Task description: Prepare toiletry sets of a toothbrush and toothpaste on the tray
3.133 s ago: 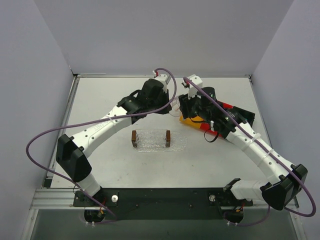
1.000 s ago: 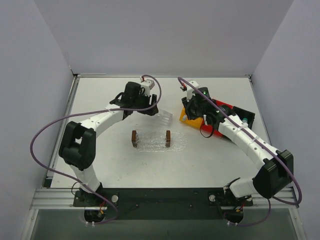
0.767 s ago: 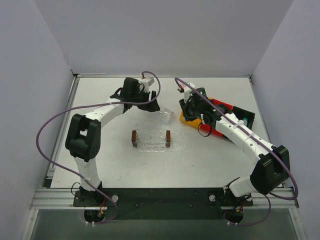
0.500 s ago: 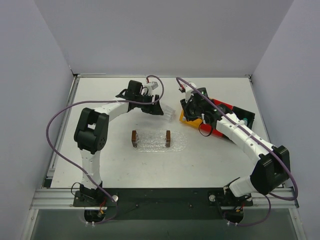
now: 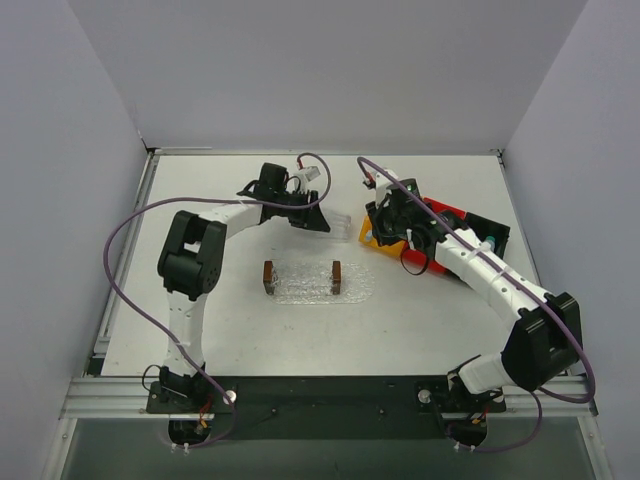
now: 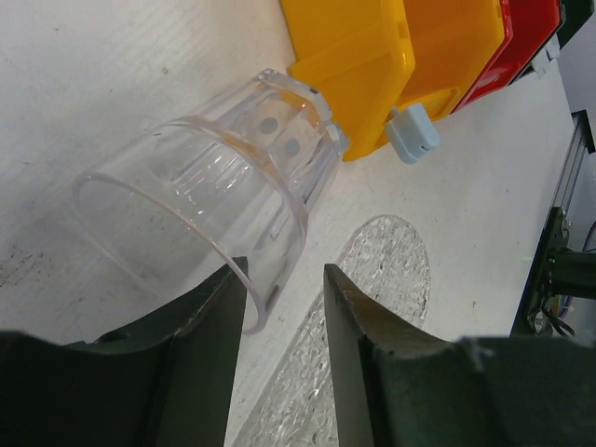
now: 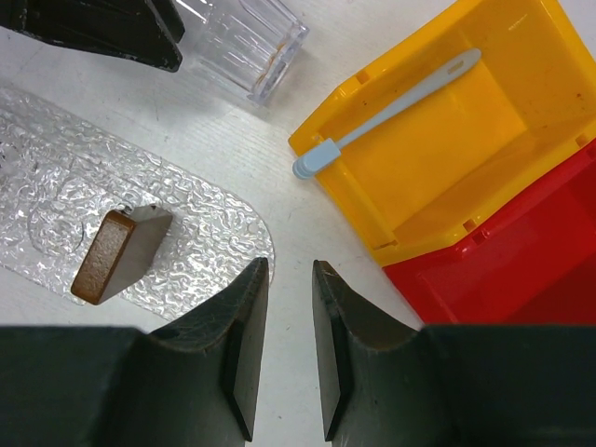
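As we look out from the arms' bases, the tray (image 5: 305, 283) comes first. It lies flat on the counter (image 5: 420, 330), with one brown block (image 5: 268, 277) at its left end and another (image 5: 336, 276) right of its middle. Just past the tray's right end our right fingers (image 7: 237, 345) hang over bare counter, with a narrow gap between them and nothing in it. Farther back, our left fingers (image 6: 205, 317) are parted around the lower rim of a clear cup (image 6: 214, 186) lying on its side. One finger stands clear of the wall, so they are released, not grasping. Near the cup's base sits a yellow bin (image 7: 438, 158). The toothbrush (image 7: 400, 98) lies slanted in it — head poking out over the corner toward the cup. A red bin (image 7: 503, 270) sits against the yellow one, to its right.
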